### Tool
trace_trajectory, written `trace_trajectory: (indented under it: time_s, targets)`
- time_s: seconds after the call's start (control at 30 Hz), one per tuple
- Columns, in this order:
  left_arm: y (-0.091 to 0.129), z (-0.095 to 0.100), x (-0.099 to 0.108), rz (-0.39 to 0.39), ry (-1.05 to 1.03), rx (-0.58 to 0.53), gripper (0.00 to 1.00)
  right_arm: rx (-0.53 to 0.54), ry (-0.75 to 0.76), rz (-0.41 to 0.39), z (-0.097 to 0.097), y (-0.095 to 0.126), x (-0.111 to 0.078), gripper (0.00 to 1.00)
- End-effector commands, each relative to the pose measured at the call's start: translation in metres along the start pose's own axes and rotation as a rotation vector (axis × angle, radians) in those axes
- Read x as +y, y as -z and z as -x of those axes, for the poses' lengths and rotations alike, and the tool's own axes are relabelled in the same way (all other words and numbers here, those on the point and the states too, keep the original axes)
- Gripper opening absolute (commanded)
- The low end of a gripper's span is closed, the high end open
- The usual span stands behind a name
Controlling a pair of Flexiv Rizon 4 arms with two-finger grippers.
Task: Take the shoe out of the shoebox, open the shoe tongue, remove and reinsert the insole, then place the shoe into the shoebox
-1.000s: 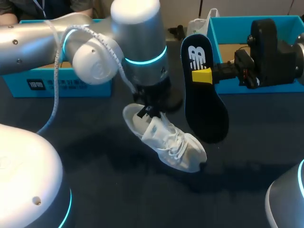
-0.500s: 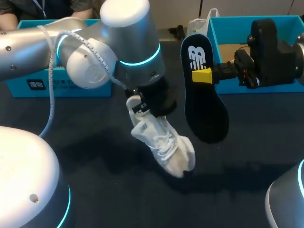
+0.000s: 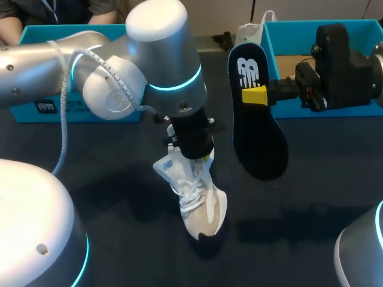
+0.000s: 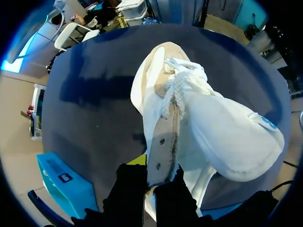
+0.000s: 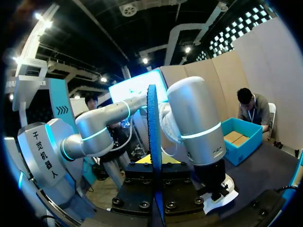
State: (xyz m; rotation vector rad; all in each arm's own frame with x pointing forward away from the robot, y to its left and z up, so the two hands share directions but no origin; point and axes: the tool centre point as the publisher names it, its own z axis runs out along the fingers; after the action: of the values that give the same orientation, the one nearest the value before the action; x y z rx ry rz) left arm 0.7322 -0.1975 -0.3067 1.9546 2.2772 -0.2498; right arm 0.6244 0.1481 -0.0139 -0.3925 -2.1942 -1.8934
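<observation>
Left shoebox (image 3: 27, 110): blue, at the table's (image 3: 311, 197) far left; our left arm hides its inside.
Right shoebox (image 3: 335, 112): blue, far right; we see a brown floor behind our right wrist.
Shoe (image 3: 194, 197): white, outside both boxes, hanging toe-down over the dark table; we cannot tell whether the toe touches.
Insole (image 3: 260, 134): dark, upright in the air beside the shoe, in front of the right shoebox.
Left gripper (image 4: 150, 184): pointing straight down, fingers narrow, pinching the shoe's eyelet edge.
Right gripper (image 3: 254, 95): reaching in level from our right, yellow tips clamped on the insole's upper half.
</observation>
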Motion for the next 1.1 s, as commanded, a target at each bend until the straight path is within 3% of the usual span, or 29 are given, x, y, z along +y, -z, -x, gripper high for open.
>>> trace_trajectory:
  time_s: [0.03,1.1]
  targets:
    - [-0.005,0.001,-0.006,-0.001,-0.026,0.012,0.0,0.0,0.0,-0.001,0.001,-0.002,0.0,0.0]
    - [-0.075,0.029,-0.015,-0.02,-0.122,0.128,0.0,0.0,0.0,-0.001,0.001,-0.002,0.0,0.0]
